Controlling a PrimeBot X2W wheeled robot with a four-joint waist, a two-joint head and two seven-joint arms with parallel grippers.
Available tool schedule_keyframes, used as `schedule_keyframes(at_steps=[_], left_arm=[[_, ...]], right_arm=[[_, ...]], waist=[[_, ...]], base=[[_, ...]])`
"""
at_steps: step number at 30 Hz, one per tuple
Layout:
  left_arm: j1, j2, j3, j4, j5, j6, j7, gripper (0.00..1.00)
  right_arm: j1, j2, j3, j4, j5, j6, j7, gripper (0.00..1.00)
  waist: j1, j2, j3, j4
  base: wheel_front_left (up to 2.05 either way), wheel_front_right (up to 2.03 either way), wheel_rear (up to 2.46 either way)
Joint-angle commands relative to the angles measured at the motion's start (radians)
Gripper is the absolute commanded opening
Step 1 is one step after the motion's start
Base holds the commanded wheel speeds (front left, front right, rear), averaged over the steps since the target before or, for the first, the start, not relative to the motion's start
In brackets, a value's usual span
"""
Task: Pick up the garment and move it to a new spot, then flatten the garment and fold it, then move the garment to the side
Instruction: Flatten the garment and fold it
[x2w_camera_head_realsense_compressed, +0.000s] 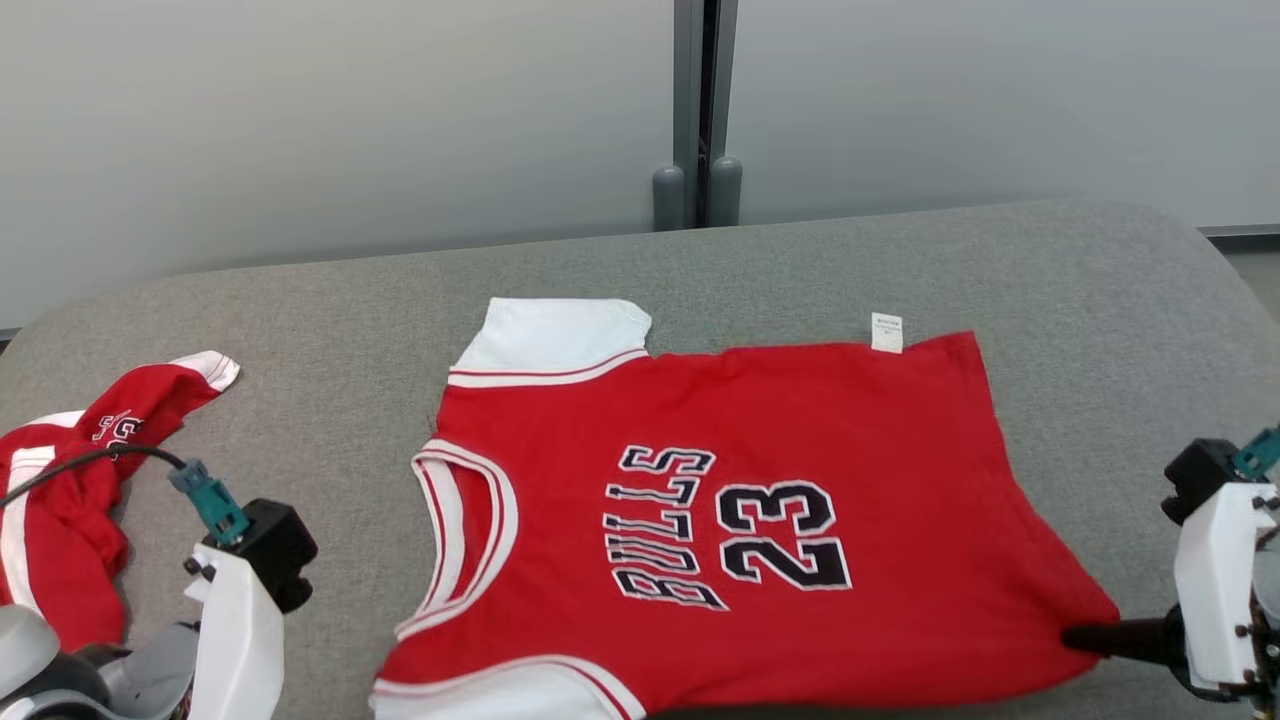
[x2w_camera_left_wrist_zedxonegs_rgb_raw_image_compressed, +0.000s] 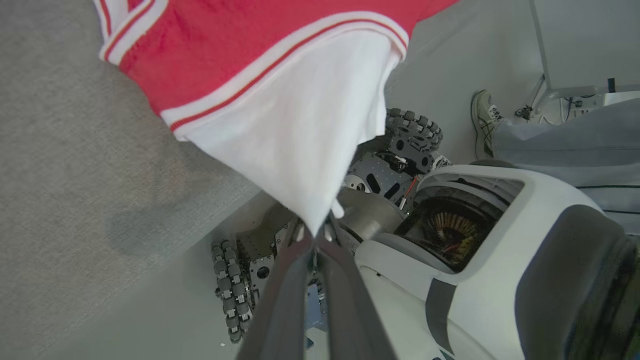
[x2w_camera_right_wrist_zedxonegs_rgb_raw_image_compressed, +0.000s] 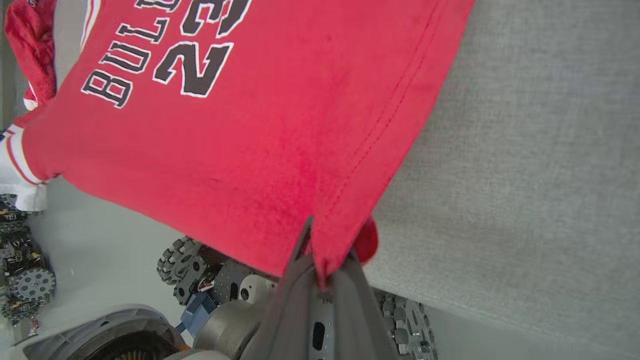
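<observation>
- Your grey padded table (x2w_camera_head_realsense_compressed: 900, 270) carries the red jersey (x2w_camera_head_realsense_compressed: 800, 420), spread out at the head view's centre — neck toward 9 o'clock, hem toward 3.
- A second red garment (x2w_camera_head_realsense_compressed: 60, 500) lies crumpled at the jersey's 9 o'clock, apart from it.
- Your right gripper (x2w_camera_right_wrist_zedxonegs_rgb_raw_image_compressed: 318, 267), at 4 o'clock, is clamped on the hem corner.
- Your left gripper (x2w_camera_left_wrist_zedxonegs_rgb_raw_image_compressed: 316, 235) is pinched closed on the white sleeve's tip.

A robotics lab — grey partition panels (x2w_camera_head_realsense_compressed: 350, 120), padded worktable (x2w_camera_head_realsense_compressed: 1100, 300)
</observation>
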Motion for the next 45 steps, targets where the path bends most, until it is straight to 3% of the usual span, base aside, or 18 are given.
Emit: schedule_keyframes(at_steps=[1, 6, 12, 23, 32, 39, 40, 41, 42, 45], left_arm=[[0.021, 0.009, -0.003, -0.013, -0.015, 0.011, 0.008, 0.00], [0.025, 0.029, 0.003, -0.043, -0.034, 0.028, 0.014, 0.00], [-0.026, 0.000, 0.027, -0.003, -0.060, 0.044, 0.043, 0.00], [-0.185, -0.140, 0.082, 0.230, -0.048, 0.060, 0.112, 0.00], [-0.266, -0.237, 0.091, 0.408, -0.003, 0.034, 0.127, 0.00], [-0.288, -0.277, 0.089, 0.484, 0.008, 0.011, 0.133, 0.00], [-0.290, -0.282, 0.087, 0.494, 0.011, 0.008, 0.136, 0.00], [-0.293, -0.287, 0.086, 0.503, 0.014, 0.006, 0.139, 0.71], [-0.294, -0.292, 0.085, 0.511, 0.015, 0.001, 0.138, 0.98], [-0.290, -0.307, 0.084, 0.538, 0.021, -0.003, 0.128, 1.00]], right_arm=[[0.016, -0.025, 0.007, -0.013, 0.009, 0.000, 0.019, 0.00], [0.008, -0.068, 0.010, -0.051, 0.027, 0.000, 0.028, 0.00], [-0.042, -0.036, 0.005, -0.036, 0.033, 0.000, 0.020, 0.00], [-0.170, 0.054, -0.012, 0.067, 0.052, 0.000, 0.034, 0.00], [-0.237, 0.122, -0.019, 0.148, 0.064, 0.000, 0.011, 0.00], [-0.266, 0.146, -0.014, 0.187, 0.070, 0.000, 0.009, 0.00], [-0.272, 0.150, -0.015, 0.192, 0.070, 0.000, 0.005, 0.27], [-0.275, 0.155, -0.015, 0.195, 0.071, 0.000, 0.004, 0.89], [-0.279, 0.159, -0.016, 0.200, 0.071, 0.000, -0.002, 1.00], [-0.279, 0.170, -0.020, 0.214, 0.073, 0.000, -0.021, 1.00]], waist=[[0.0000, -0.0001, 0.004, 0.000], [0.0000, -0.0001, 0.026, -0.005], [0.0000, -0.0001, 0.077, -0.014], [0.0000, -0.0001, 0.200, -0.042], [0.0000, -0.0001, 0.275, -0.062], [0.0000, -0.0001, 0.297, -0.066], [0.0000, -0.0001, 0.298, -0.067], [0.0000, -0.0001, 0.297, -0.067], [0.0000, -0.0001, 0.295, -0.067], [0.0000, -0.0001, 0.280, -0.063]], base=[[0.00, 0.00, 0.00], [0.00, 0.00, 0.00], [0.00, 0.00, 0.00], [0.00, 0.00, 0.00], [0.00, 0.00, 0.00], [0.00, 0.00, 0.00], [0.00, 0.00, 0.00], [0.00, 0.00, 0.00], [0.00, 0.00, 0.00], [0.00, 0.00, 0.00]])
